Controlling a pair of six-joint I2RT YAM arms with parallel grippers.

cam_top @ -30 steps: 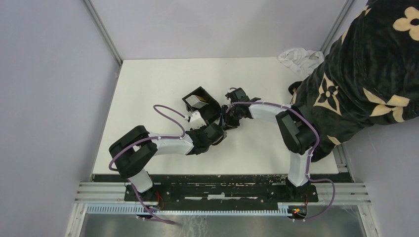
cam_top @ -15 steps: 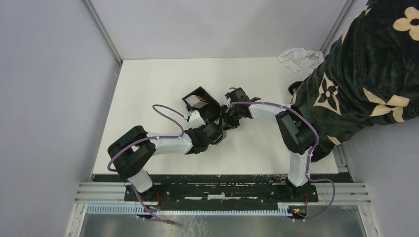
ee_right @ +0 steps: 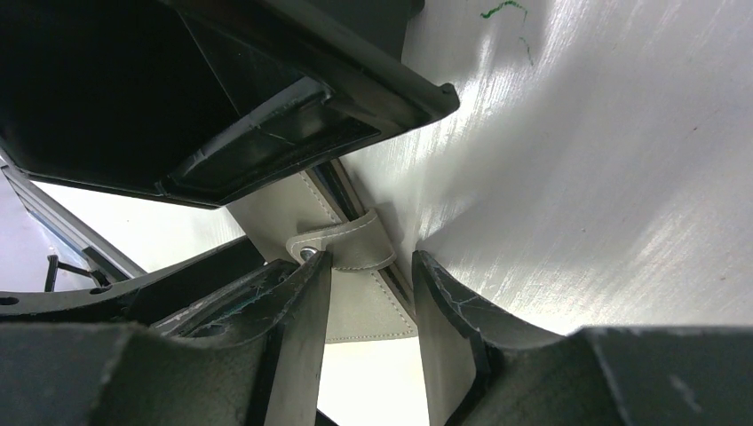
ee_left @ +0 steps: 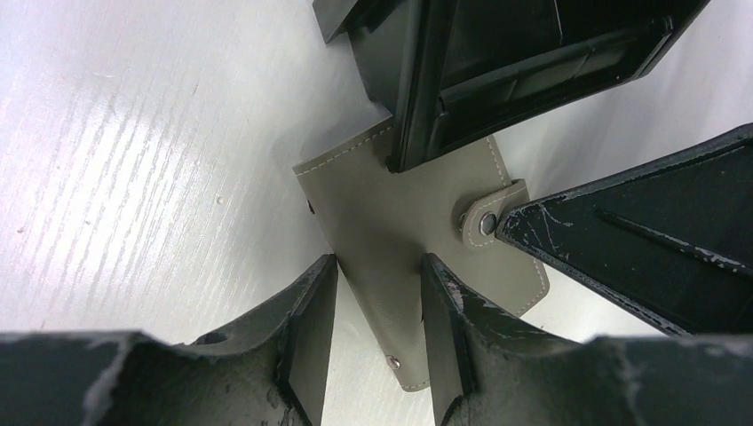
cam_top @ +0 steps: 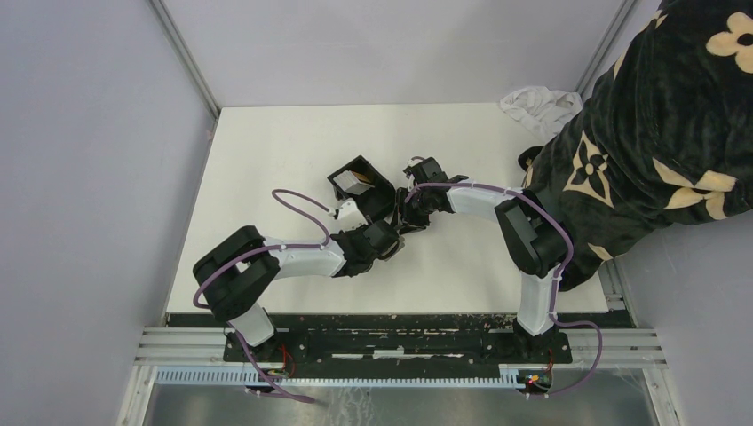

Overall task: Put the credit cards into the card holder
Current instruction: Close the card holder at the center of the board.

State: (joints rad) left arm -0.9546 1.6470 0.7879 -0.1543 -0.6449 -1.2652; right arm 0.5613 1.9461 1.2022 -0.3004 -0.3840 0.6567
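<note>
Top external: slight retreat of left arm since before. Black box, whitish and gold credit cards (cam_top: 359,184) inside. Astride grey pouch (ee_left: 391,213), half-parted: left gripper (ee_left: 377,266), right gripper (ee_right: 371,262); grasp unclear.

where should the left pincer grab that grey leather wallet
Probably take the grey leather wallet by its free near end, across its width, from above: it lies flat, its far end is under the right pincer's finger, and the right pincer crowds the snap tab.
</note>
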